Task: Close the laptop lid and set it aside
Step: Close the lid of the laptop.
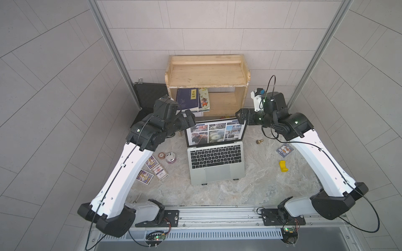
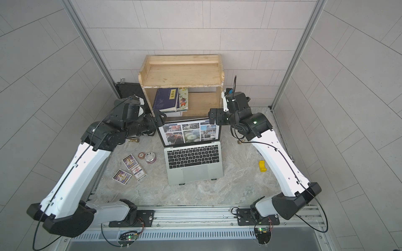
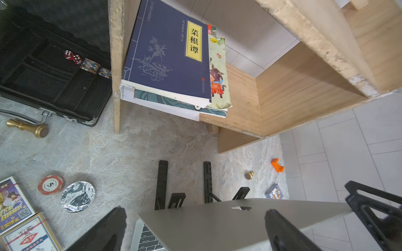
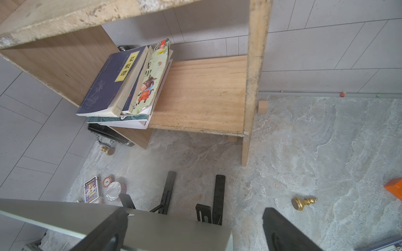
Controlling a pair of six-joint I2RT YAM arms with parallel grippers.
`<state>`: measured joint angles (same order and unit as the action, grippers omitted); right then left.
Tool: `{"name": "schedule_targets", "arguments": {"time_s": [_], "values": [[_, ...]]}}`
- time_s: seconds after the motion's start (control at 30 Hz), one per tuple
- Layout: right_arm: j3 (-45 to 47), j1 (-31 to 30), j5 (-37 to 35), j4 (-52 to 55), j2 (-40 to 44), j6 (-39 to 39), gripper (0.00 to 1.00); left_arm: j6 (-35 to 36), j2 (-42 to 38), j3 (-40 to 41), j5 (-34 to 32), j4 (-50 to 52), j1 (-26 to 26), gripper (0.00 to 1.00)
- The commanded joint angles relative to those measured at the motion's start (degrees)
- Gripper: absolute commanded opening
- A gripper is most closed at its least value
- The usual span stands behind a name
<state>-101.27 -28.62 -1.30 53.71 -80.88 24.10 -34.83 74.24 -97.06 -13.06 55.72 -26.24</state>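
Counter [image 1: 217,191]: marbled grey stone top, shut in by pale grey tiled walls on three sides.
Black briefcase [image 1: 148,93]: far left corner, lid raised, partly hidden by the left arm; red dice [image 3: 72,57] lie in its tray.
Gold chess piece [image 3: 28,128]: on its side, just in front of the briefcase.
Card packs [image 1: 152,169]: three, flat on the counter beside the left arm.
Poker chip [image 1: 161,155] and foil disc [image 1: 170,157]: side by side, between the packs and the laptop.
Left tool [image 1: 191,121]: jaws wide apart, clamping nothing, at the lid's top left corner; whether it touches cannot be told.
Wooden shelf [image 1: 206,71]: against the back wall, right behind the lid.
Books [image 1: 189,98]: stacked flat in the left of the shelf's lower compartment, near the lid's back.
Laptop [image 1: 215,160]: mid-counter, open, propped on a black stand [image 3: 162,180], trackpad toward the arm bases.
Laptop lid [image 1: 215,133]: raised, screen lit with photo tiles.
Right tool [image 1: 239,118]: jaws wide apart, empty, at the lid's top right corner; contact unclear.
Gold pawn [image 1: 259,141]: lying right of the laptop.
Card box [image 1: 285,150]: beside the right arm.
Yellow block [image 1: 283,166]: near it, closer to the arm bases.
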Motion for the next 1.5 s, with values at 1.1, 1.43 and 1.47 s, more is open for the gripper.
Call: {"name": "schedule_targets", "arguments": {"time_s": [1.1, 1.43, 1.47], "values": [[10.13, -2.09, -0.87, -0.54, 9.11, 0.68, 0.99, -0.84, -7.87, 10.3, 2.78, -0.26, -3.76, 1.0], [12.35, -2.62, -1.11, -0.54, 11.35, 1.23, 0.99, -1.94, -10.43, 13.52, 2.11, -0.23, -5.6, 1.0], [12.64, -2.62, -1.15, -0.54, 11.56, 1.26, 0.99, -2.07, -10.74, 13.82, 2.03, -0.24, -5.87, 1.0]]}}
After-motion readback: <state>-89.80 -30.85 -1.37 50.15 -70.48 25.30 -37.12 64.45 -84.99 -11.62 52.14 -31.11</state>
